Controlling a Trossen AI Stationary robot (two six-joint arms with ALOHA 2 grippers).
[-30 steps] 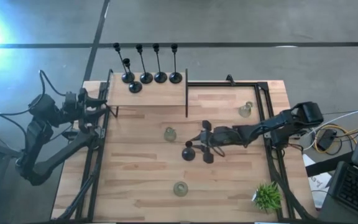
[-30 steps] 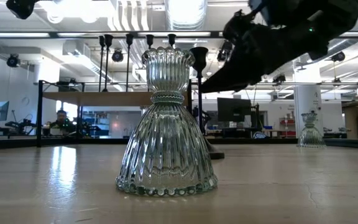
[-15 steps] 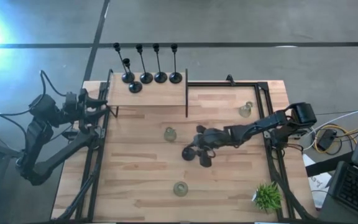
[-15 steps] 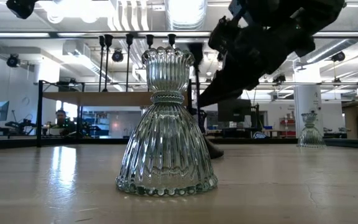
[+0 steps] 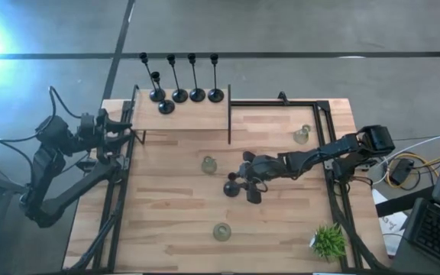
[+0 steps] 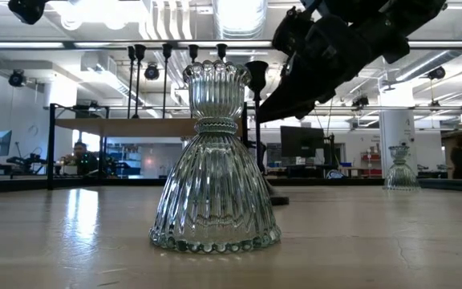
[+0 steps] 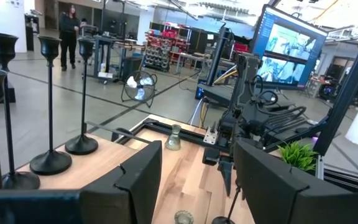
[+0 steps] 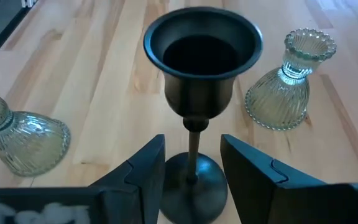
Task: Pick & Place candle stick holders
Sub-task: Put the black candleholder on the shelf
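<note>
The right gripper (image 5: 244, 182) stands with its two fingers (image 8: 143, 177) spread either side of the thin stem of a short black candle holder (image 8: 199, 99). The stem sits in the gap with air on both sides, so the jaws are open and grip nothing. That holder stands upright on its round base near the middle of the table (image 5: 166, 229), and the right arm reaches in to it from about 3 o'clock.

Around the short black holder sit three squat glass holders: one (image 5: 208, 164) near it at about 10 o'clock, one (image 5: 221, 231) farther off toward 6 o'clock, and one (image 5: 302, 135) well apart toward 2 o'clock, beside the black frame. In the low view the nearest glass holder (image 6: 214, 160) stands upright in front, with the black one partly hidden behind it.

On the raised shelf (image 5: 197, 116) at 12 o'clock stand five more black holders (image 5: 180, 80), four tall and one shorter, in a tight group.

The left gripper (image 5: 132, 130) waits at the table's 9 o'clock edge, fingers (image 7: 138, 183) parted and empty. A green spiky plant (image 5: 328, 241) sits at about 4 o'clock.
</note>
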